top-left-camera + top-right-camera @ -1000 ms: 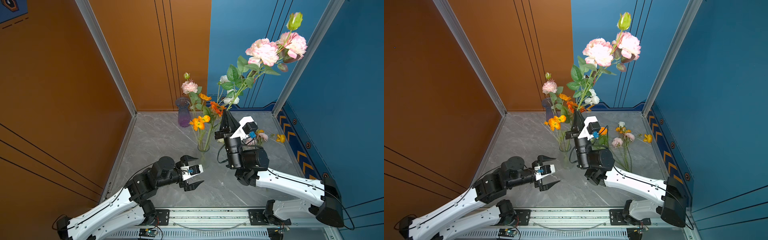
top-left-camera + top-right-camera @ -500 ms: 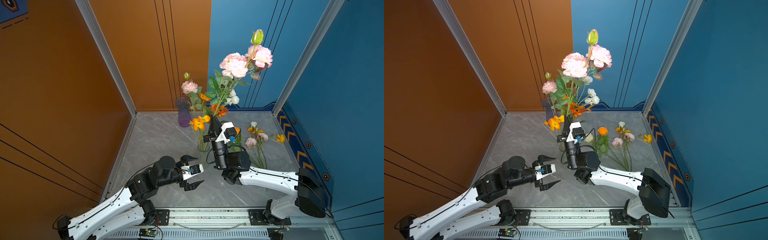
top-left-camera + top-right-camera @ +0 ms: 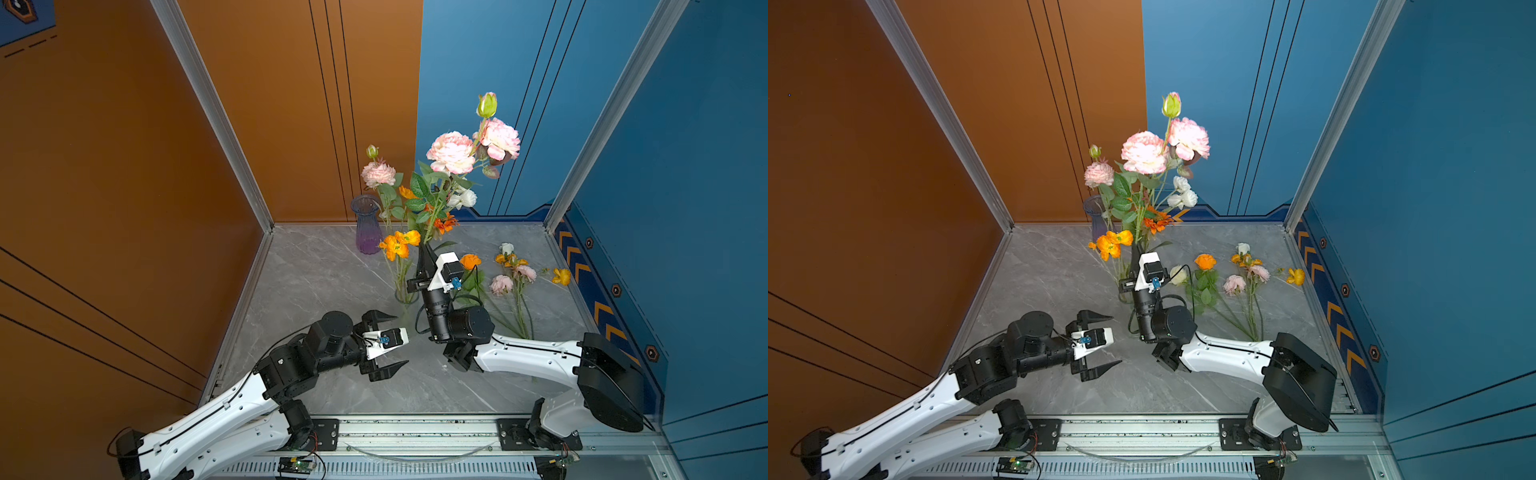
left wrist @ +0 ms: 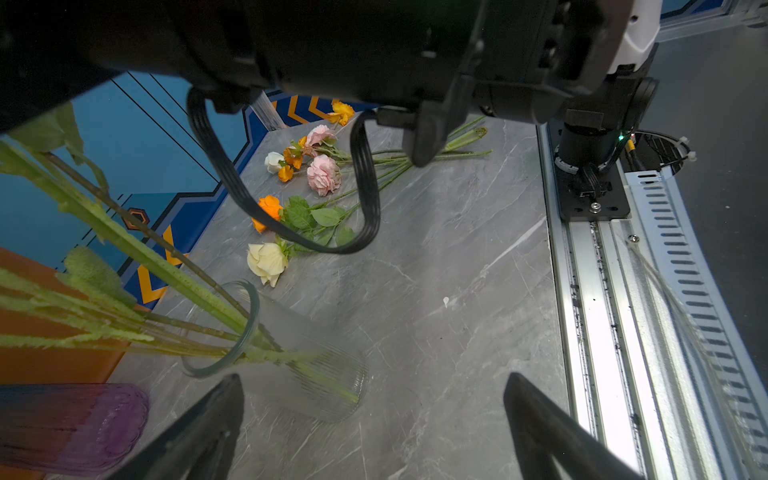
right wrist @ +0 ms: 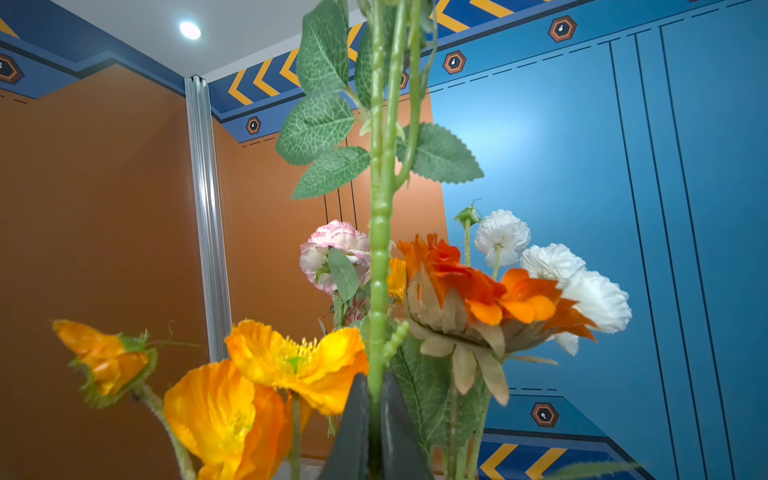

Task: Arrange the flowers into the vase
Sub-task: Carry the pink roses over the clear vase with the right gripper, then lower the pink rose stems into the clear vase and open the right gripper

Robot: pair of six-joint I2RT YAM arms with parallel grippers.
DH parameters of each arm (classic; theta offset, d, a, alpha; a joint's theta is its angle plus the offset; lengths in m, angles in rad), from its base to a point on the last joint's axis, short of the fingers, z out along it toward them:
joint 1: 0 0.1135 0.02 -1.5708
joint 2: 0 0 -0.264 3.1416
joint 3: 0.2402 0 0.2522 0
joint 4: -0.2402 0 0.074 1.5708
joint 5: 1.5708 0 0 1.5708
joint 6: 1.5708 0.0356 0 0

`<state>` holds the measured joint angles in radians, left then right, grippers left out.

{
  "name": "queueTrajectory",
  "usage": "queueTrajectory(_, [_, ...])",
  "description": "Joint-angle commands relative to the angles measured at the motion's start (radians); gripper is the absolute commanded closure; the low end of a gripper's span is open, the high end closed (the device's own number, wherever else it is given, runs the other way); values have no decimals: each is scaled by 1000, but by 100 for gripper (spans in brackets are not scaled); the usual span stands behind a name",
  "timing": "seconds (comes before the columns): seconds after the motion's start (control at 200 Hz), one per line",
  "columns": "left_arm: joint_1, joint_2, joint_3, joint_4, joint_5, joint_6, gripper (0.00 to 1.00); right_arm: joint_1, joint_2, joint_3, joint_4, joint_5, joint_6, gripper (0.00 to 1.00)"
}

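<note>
The right gripper (image 3: pixel 424 250) is pinched on the tall pink flower stem (image 5: pixel 380 232), which is held about upright just over the clear vase (image 4: pixel 249 328) near the middle of the tabletop (image 3: pixel 332 270). Whether the stem's foot is inside the rim cannot be told. The stem should be lowered straight, kept off the orange poppies (image 5: pixel 266 374), and released only once seated. The left gripper (image 3: pixel 402 340) is spread wide beside the vase, so steadying is possible. Loose flowers (image 3: pixel 513 278) are seen toward the right edge.
</note>
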<state>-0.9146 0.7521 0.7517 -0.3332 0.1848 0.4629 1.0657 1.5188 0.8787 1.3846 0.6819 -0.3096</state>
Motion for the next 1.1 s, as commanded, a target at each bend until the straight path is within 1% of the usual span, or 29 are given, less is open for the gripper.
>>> queueTrajectory(0.0, [19,4,23,-14,25,-12,2,-3,7,-34,34,15,35,100])
queueTrajectory(0.12, [34,7,25,-13,35,-14,2,-1,19,-62,34,19,63,100])
queueTrajectory(0.33, [60,19,29,-14,58,-18,2,13,45,-81,35,37,69,99])
queueTrajectory(0.506, [79,23,32,-12,78,-23,2,24,49,-95,35,66,67,86])
queueTrajectory(0.631, [87,22,35,-11,86,-25,2,38,42,-108,34,67,60,81])
queueTrajectory(0.701, [91,24,36,-11,94,-26,2,49,44,-116,34,68,46,74])
queueTrajectory(0.821, [100,23,37,-7,113,-34,2,72,52,-123,34,81,21,72])
queueTrajectory(0.926, [102,22,37,-7,115,-35,2,97,53,-127,33,109,-19,64])
queueTrajectory(1.096, [104,23,38,-6,120,-38,2,120,43,-145,33,175,-56,57])
